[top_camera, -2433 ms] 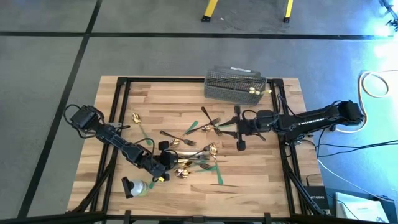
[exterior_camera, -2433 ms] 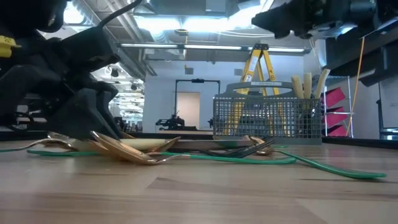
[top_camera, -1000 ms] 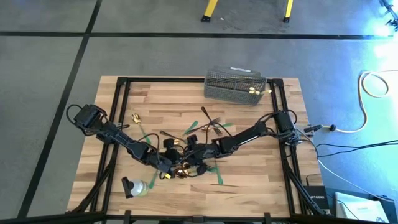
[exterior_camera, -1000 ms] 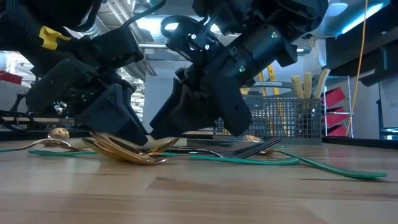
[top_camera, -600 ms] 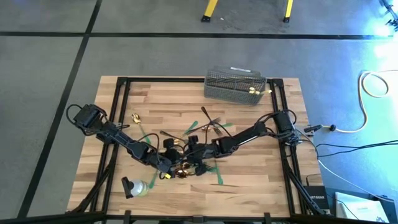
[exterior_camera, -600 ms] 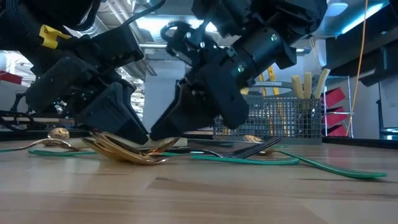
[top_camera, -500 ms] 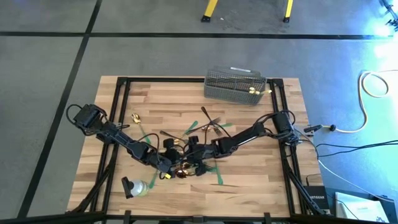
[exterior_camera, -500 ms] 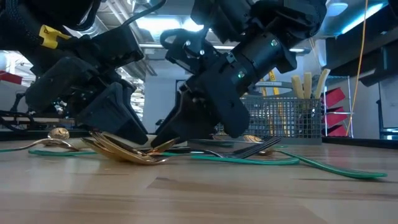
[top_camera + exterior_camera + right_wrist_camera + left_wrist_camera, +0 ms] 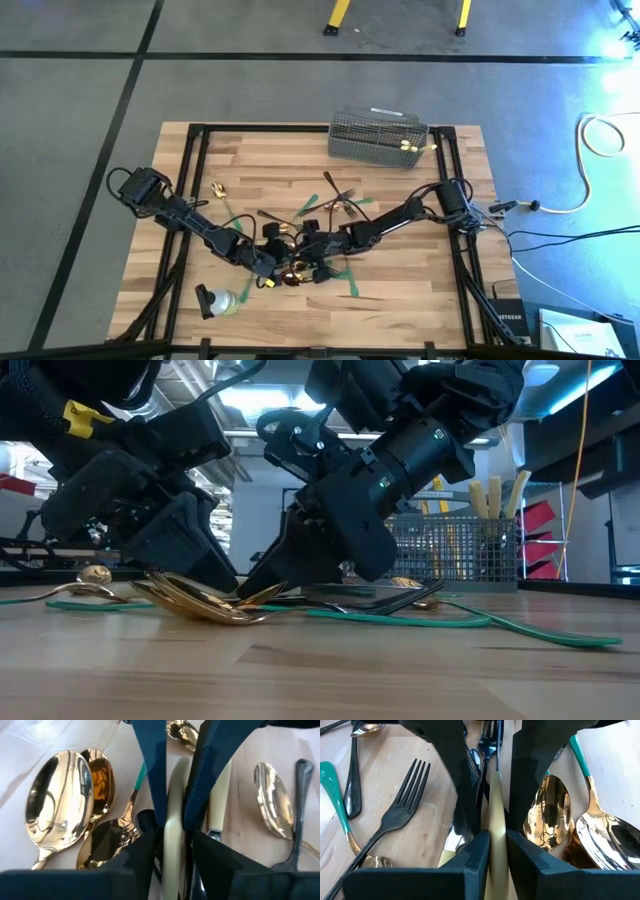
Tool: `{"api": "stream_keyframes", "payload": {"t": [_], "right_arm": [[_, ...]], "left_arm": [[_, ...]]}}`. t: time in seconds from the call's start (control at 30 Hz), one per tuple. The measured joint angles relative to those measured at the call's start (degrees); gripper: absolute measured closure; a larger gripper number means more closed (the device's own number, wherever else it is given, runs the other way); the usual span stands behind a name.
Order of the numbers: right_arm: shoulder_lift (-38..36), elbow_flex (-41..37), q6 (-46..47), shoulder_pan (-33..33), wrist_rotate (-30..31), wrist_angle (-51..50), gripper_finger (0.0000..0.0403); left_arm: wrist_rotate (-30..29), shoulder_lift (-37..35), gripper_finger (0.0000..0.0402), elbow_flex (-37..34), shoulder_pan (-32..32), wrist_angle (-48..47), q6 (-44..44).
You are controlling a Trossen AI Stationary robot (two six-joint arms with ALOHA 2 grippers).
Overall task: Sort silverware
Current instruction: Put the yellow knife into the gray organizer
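Wooden table (image 9: 420,285): left gripper (image 9: 492,842) clamps a cream knife handle (image 9: 496,820) and right gripper is closing on one in the cutlery pile; blade hidden beneath fingers.

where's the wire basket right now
In the high view the wire basket stands at the table's far edge, right of centre, away from the cutlery pile where both grippers work.

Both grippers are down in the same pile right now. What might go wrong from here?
Both the left gripper and right gripper close on a cream handle, possibly the same knife; lifting either could tug against the other. The gold spoons lie touching alongside and may get dragged or scattered.
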Motion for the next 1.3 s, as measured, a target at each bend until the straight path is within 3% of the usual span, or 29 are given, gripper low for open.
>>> {"api": "stream_keyframes", "payload": {"t": [0.23,0.53,0.77,1.2,1.3], "right_arm": [[0.0,0.0,0.2,-0.3,-0.9,-0.3,0.0383],[-0.1,0.0,0.1,-0.3,-0.7,-0.4,0.0382],[-2.1,0.2,0.8,-0.3,-0.9,-2.1,0.0387],[-18.1,5.1,-0.3,-0.8,-0.3,-18.2,0.0385],[-19.6,5.0,-0.4,-0.8,0.5,-23.2,0.0385]], "left_arm": [[0.2,0.0,0.0352,0.0,0.0,0.0,-0.3],[0.0,-0.4,0.0351,0.3,0.0,0.7,0.4],[-2.9,-7.7,0.0335,3.1,-1.6,1.3,5.9],[-23.2,-19.3,0.0333,3.1,-7.9,-1.2,12.0],[-30.6,-20.2,0.0333,3.1,-9.9,-1.2,13.3]]}}
